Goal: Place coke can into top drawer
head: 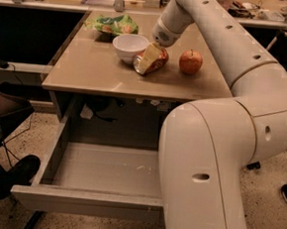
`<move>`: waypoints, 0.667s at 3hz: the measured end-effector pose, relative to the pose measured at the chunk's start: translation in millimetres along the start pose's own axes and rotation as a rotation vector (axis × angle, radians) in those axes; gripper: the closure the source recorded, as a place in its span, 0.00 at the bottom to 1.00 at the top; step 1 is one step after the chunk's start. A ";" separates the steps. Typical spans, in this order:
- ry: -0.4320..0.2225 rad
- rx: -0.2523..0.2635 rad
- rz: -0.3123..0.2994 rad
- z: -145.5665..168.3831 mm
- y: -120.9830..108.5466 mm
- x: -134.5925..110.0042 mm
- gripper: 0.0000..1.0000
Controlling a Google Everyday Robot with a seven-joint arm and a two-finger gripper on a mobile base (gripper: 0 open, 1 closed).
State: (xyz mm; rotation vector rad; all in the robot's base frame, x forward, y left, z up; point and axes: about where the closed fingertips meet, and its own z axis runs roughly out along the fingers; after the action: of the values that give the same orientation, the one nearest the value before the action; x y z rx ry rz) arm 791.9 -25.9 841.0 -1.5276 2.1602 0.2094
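Observation:
The coke can (159,61) lies tilted on the tan tabletop (87,70), its silver end pointing front-left. My gripper (148,60) reaches down from the arm above and is closing on the can, with a yellowish finger (148,56) across its side. The top drawer (87,202) is pulled wide open below the table's front edge, and its grey floor is bare. The drawer's right end is hidden behind my white body.
A white bowl (129,46) stands just left of the can. A red apple (191,61) sits to its right. A green bag (111,24) lies at the back. My body (203,181) fills the right front. A chair and a shoe (20,169) are at the left.

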 end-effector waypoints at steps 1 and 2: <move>0.000 0.000 0.000 0.1 0.0 0.0 0.42; 0.000 0.000 0.000 -0.1 0.1 0.0 0.65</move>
State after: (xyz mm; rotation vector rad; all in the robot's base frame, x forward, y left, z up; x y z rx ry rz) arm 791.8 -25.9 841.1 -1.5279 2.1600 0.2095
